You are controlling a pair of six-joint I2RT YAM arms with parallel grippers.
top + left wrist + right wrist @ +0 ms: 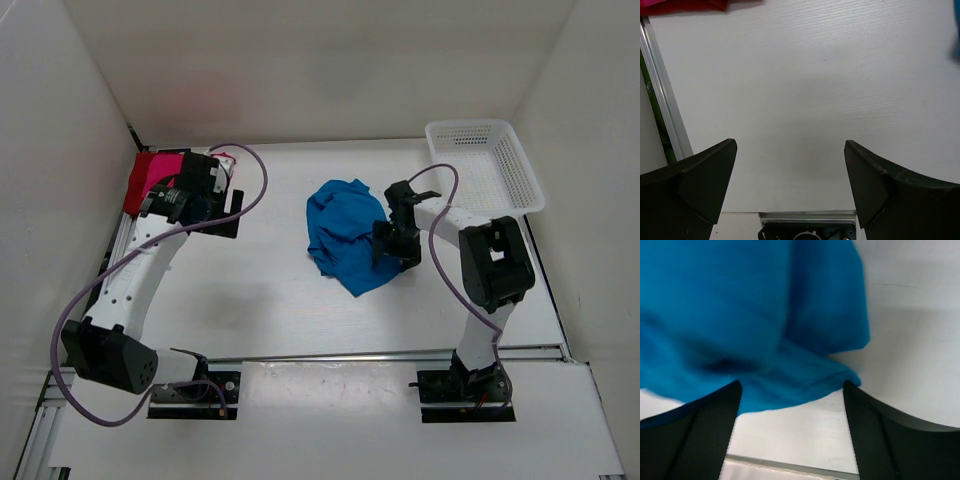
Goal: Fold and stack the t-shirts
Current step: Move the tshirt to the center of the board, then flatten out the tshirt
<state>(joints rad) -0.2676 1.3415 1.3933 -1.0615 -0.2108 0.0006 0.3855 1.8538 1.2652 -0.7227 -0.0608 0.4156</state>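
The bright blue t-shirt lies crumpled in the middle of the table and fills the upper left of the right wrist view. My right gripper is open at its right edge, its jaws wide apart with the cloth's rim just beyond the tips. The dark red t-shirt lies at the far left, with a strip of pink-magenta cloth showing beside it. My left gripper is open and empty over bare table, just in front of the red shirt.
A white plastic mesh basket stands at the back right corner. An aluminium rail crosses the near edge by the arm bases; another rail runs along the left side. White walls close in the table.
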